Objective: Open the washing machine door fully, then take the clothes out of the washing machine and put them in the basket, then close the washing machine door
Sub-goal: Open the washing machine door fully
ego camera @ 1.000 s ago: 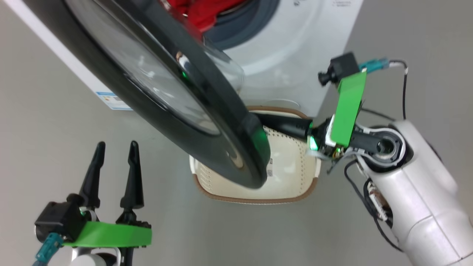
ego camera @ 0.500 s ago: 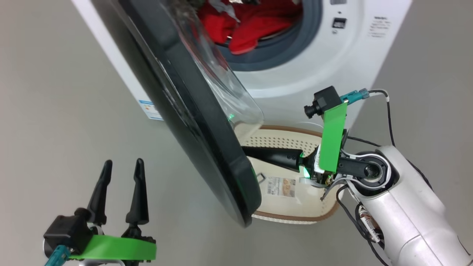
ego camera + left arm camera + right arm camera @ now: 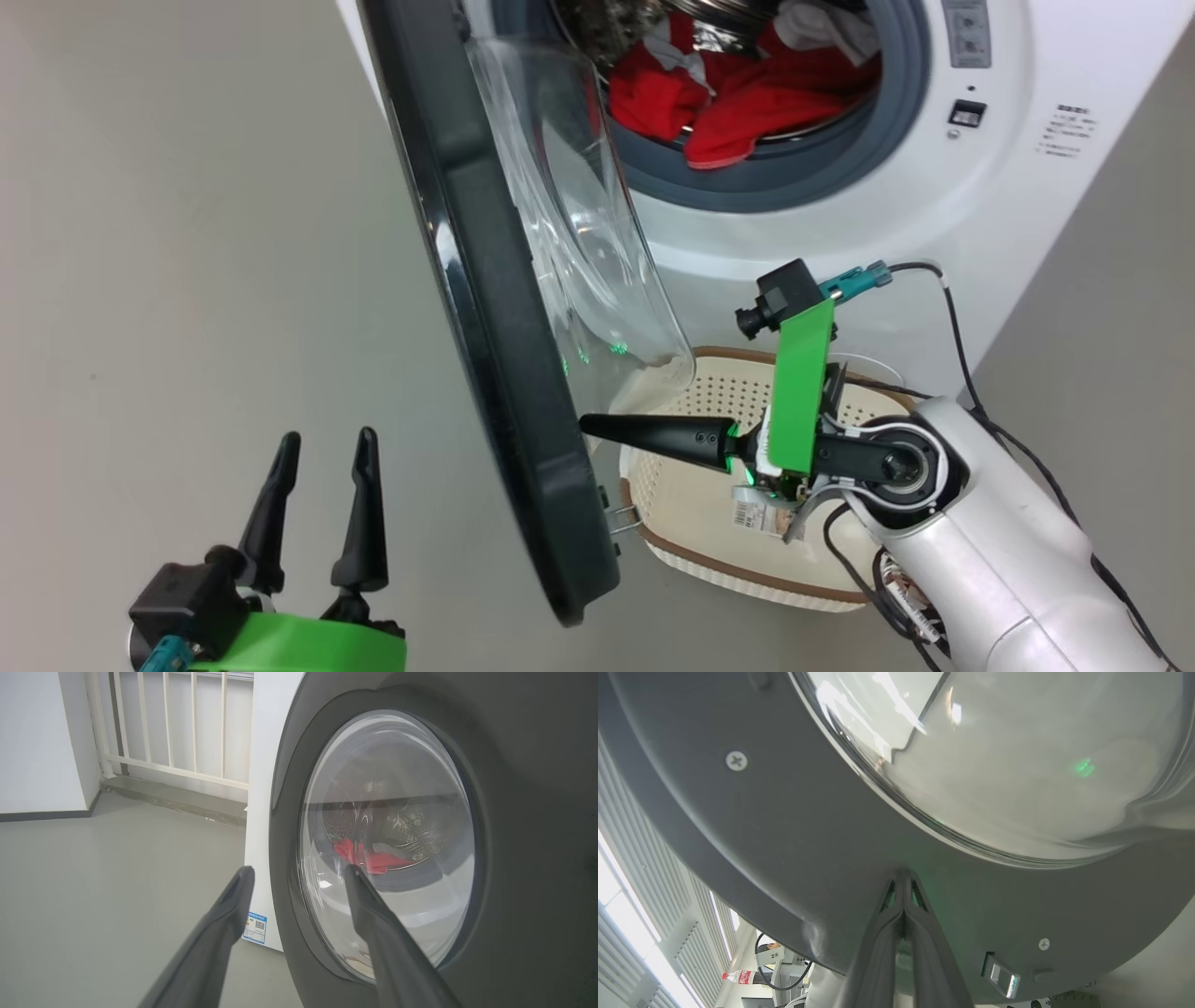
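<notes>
Head view: you have the washing machine door [image 3: 485, 308] swung out, and the clothes [image 3: 738, 103] lie in the washing machine [image 3: 980, 233] drum. The basket [image 3: 691, 523] sits on the floor below with a paper label [image 3: 752, 515] in it. Your left tool [image 3: 327, 437] is open and holds nothing.

Left wrist view: the clothes [image 3: 369, 858] show through the door glass.

Right wrist view: your right tool [image 3: 903, 877] is closed, its tips against the door's inner rim.

The head camera looks forward and down from above the washing machine door [image 3: 509, 392], catching it nearly edge-on from a moderate distance. The left wrist camera faces the door's outer side from fairly near and looks through its glass, while the right wrist camera sits very close to the door's inner side. All three views share that door.
</notes>
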`<state>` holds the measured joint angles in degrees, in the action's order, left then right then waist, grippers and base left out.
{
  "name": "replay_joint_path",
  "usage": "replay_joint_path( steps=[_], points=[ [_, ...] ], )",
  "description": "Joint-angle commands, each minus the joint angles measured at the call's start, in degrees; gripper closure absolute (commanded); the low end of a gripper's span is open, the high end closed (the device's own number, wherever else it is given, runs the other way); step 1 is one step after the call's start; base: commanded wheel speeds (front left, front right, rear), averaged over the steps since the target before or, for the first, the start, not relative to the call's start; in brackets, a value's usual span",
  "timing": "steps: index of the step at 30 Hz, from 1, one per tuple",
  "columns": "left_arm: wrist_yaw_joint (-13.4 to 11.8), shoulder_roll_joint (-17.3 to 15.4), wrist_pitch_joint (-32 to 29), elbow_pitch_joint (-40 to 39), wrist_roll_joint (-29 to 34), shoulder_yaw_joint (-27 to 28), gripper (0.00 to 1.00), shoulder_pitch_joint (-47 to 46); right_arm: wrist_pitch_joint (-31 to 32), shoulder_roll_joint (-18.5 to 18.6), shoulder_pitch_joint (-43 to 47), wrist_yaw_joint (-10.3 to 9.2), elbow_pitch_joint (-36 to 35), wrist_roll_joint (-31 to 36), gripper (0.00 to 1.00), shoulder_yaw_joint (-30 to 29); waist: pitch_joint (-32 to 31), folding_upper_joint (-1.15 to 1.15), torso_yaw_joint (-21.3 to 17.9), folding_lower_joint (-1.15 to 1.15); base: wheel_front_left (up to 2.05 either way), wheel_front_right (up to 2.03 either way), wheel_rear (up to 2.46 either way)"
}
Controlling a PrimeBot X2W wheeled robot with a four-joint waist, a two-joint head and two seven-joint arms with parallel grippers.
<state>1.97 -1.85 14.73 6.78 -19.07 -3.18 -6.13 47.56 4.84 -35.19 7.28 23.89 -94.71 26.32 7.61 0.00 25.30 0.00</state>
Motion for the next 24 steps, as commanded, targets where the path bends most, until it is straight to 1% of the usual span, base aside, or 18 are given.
replay_joint_path(
  steps=[1, 12, 19, 24],
  points=[
    [-0.12, -1.03, 0.27, -0.98, -0.41, 1.82, 0.00, -0.42, -0.85, -1.94, 0.30, 0.21, -1.69, -0.16, 1.00, 1.66, -0.67, 0.00, 1.92, 0.00, 0.00, 0.00, 0.00],
    [-0.07, -1.03, 0.27, -0.17, -0.93, 1.54, 0.00, -0.20, -5.15, -1.95, -1.24, 0.21, -1.11, -3.03, 1.00, 7.02, -1.23, 0.00, 5.66, 0.00, 0.00, 0.00, 0.00],
    [-0.83, -1.03, 0.27, -0.85, -1.54, 2.02, 0.00, 0.45, -6.62, -1.96, -3.14, 0.21, 0.47, -4.30, 1.00, 9.27, -0.67, 0.00, 6.05, 0.00, 0.00, 0.00, 0.00],
    [-1.27, -1.03, 0.27, -1.08, -1.93, 2.71, 0.00, 0.97, -7.47, -1.96, -3.68, 0.21, 1.87, -3.81, 1.00, 10.18, -0.99, 0.00, 5.93, 0.00, 0.00, 0.00, 0.00]
  ],
)
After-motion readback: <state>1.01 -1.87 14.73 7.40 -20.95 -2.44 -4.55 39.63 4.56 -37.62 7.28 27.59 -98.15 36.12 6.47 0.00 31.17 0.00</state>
